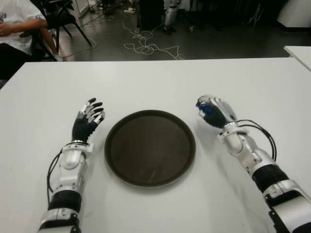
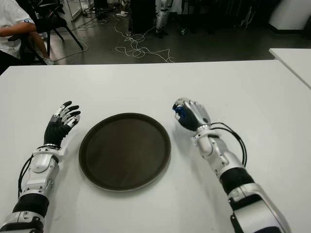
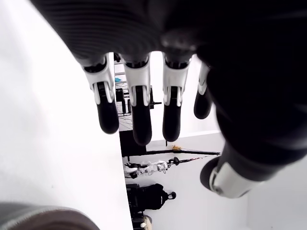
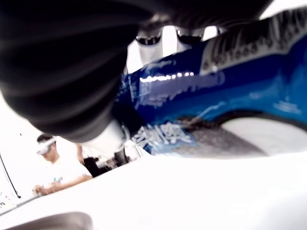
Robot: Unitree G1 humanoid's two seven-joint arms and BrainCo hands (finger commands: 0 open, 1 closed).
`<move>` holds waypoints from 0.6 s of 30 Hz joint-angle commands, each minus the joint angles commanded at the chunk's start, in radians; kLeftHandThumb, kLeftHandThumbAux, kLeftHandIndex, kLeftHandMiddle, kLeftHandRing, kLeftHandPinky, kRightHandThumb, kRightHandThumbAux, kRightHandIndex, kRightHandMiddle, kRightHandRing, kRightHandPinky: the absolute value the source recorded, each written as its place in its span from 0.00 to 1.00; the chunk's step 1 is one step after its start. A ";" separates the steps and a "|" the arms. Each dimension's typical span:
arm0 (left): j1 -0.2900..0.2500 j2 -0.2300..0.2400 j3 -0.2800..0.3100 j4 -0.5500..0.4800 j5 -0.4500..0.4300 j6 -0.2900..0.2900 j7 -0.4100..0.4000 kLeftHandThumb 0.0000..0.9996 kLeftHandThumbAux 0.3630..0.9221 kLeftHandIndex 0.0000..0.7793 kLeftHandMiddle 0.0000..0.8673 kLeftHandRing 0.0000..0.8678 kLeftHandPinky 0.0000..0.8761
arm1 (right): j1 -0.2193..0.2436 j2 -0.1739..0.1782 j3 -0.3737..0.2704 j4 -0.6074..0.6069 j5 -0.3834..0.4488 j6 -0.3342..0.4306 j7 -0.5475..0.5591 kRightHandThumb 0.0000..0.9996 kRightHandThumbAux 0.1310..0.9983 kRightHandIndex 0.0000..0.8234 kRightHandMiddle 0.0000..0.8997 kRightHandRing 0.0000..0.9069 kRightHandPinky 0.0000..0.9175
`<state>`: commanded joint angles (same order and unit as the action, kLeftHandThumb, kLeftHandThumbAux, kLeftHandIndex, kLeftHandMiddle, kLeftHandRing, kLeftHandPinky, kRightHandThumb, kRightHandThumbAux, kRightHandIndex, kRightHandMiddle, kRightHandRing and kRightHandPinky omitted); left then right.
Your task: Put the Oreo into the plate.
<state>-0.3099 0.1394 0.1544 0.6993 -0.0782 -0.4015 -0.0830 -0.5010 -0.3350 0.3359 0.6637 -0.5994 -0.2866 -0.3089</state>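
Both forearms reach onto the white table (image 1: 160, 82) either side of a dark round plate (image 1: 149, 148), which holds nothing. On its right side, the right hand (image 1: 214, 110) is curled tight around the blue Oreo packet (image 4: 225, 91), just beside the rim. The left hand (image 1: 87, 121) shows left of the plate, fingers (image 3: 139, 110) spread, holding nothing. Beyond the table, cables (image 1: 146, 46) trail over the floor and a person (image 1: 19, 24) sits at the far left.
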 joint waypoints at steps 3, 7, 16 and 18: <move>-0.004 0.003 -0.002 0.011 0.005 -0.001 0.006 0.11 0.66 0.18 0.26 0.23 0.20 | -0.005 -0.008 0.005 -0.049 -0.017 0.005 -0.001 0.69 0.69 0.52 0.80 0.81 0.79; -0.006 0.003 0.000 0.019 0.004 -0.009 0.007 0.11 0.65 0.19 0.26 0.23 0.20 | -0.016 -0.008 0.009 -0.061 -0.041 0.017 -0.010 0.69 0.69 0.51 0.77 0.79 0.77; -0.009 -0.004 0.006 0.036 -0.007 -0.036 0.003 0.11 0.61 0.19 0.26 0.23 0.21 | -0.040 -0.008 0.010 -0.066 -0.070 0.008 -0.016 0.69 0.69 0.51 0.74 0.74 0.71; -0.010 -0.004 0.006 0.038 -0.008 -0.037 0.002 0.11 0.61 0.19 0.26 0.23 0.21 | -0.048 -0.009 0.013 -0.059 -0.074 -0.018 -0.031 0.69 0.69 0.51 0.74 0.74 0.70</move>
<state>-0.3198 0.1355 0.1600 0.7376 -0.0860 -0.4388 -0.0805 -0.5495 -0.3443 0.3485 0.6046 -0.6739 -0.3044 -0.3400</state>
